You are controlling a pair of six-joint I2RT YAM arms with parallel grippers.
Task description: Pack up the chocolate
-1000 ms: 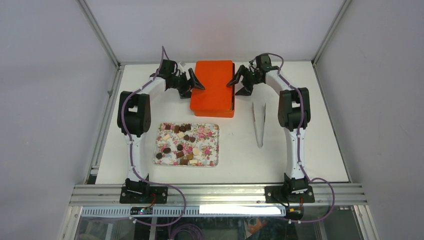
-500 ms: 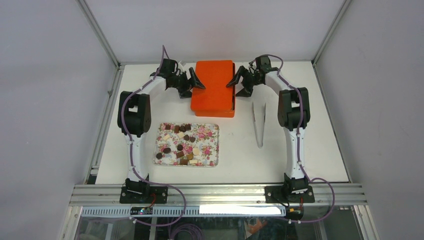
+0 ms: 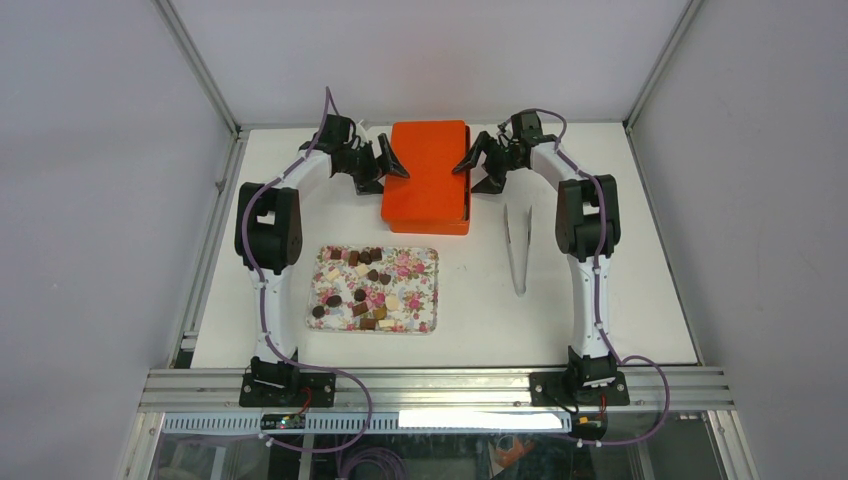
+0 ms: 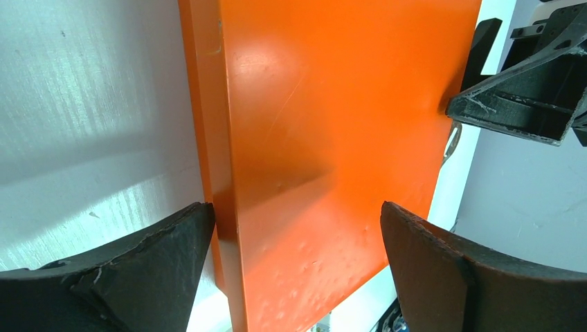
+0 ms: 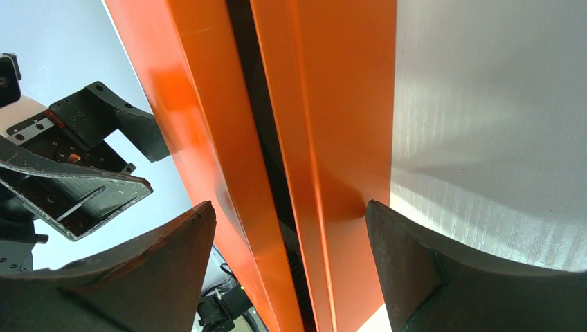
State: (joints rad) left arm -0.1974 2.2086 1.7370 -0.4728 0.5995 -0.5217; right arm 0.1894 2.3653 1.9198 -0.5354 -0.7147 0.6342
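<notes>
The chocolate (image 3: 362,288), small dark, light brown and cream pieces, lies scattered on a floral tray (image 3: 425,262) at the near middle. An orange box (image 3: 428,175) with its lid on stands at the back centre. My left gripper (image 3: 388,164) is open, its jaws straddling the box's left edge (image 4: 221,173); one finger (image 4: 152,270) is beside the side wall, the other (image 4: 450,277) over the lid. My right gripper (image 3: 476,163) is open astride the right edge, where a dark gap (image 5: 266,159) shows between lid and base. Neither gripper holds anything.
Metal tongs (image 3: 517,245) lie on the white table right of the box, beside the right arm. The enclosure's frame rails run along the table's left, right and back edges. Each wrist view shows the other gripper across the box.
Both grippers' jaws have spread a little wider at the box's sides. The box, tray and tongs have not moved.
</notes>
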